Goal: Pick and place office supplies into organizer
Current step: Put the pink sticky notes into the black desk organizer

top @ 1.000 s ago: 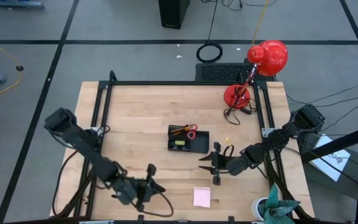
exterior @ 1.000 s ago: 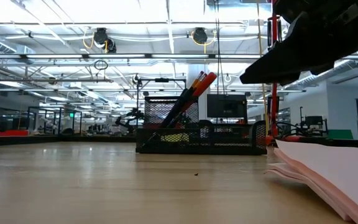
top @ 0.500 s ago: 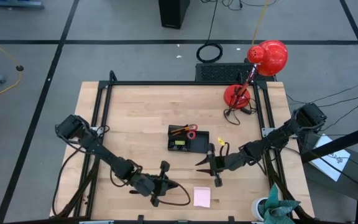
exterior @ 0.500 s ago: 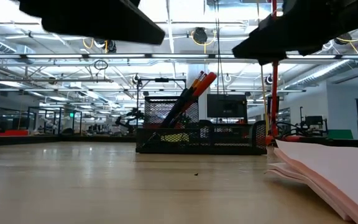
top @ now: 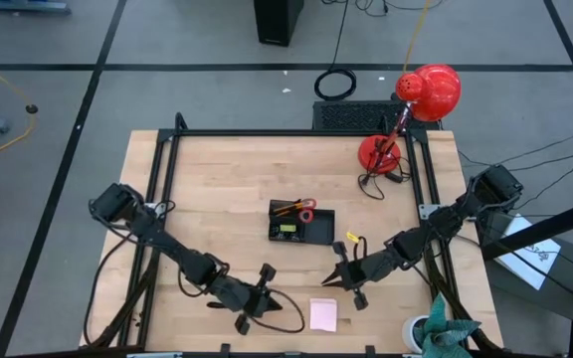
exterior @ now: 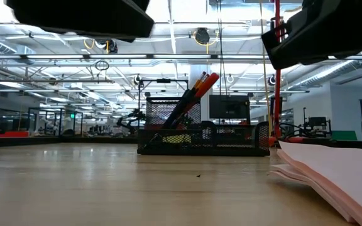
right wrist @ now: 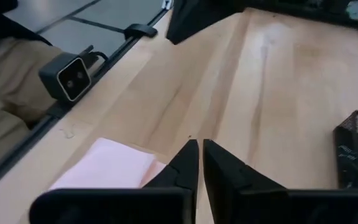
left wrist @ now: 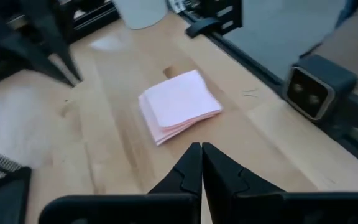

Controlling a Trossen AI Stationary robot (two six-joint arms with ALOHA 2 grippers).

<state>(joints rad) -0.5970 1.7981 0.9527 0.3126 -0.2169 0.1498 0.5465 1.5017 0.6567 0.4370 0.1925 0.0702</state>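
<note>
I see the pink sticky-note pad (top: 322, 314) lying loose by the desk's near edge, both empty grippers flanking it, left (top: 267, 301) clenched, right (top: 340, 281) just clenched after retreating from the organizer (top: 301, 228) mid-desk.

sticky-note pad (top: 322, 314): pale pink
organizer (top: 301, 228): black mesh
scissors (top: 306, 208): red handles
desk lamp (top: 428, 92): red
surface (top: 227, 179): light wood grain
arms: dark

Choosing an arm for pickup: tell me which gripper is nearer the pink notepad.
Right, narrowly. The right gripper hovers just beyond the pink notepad, toward the organizer; the left gripper sits beside the pad, slightly farther off.
</note>
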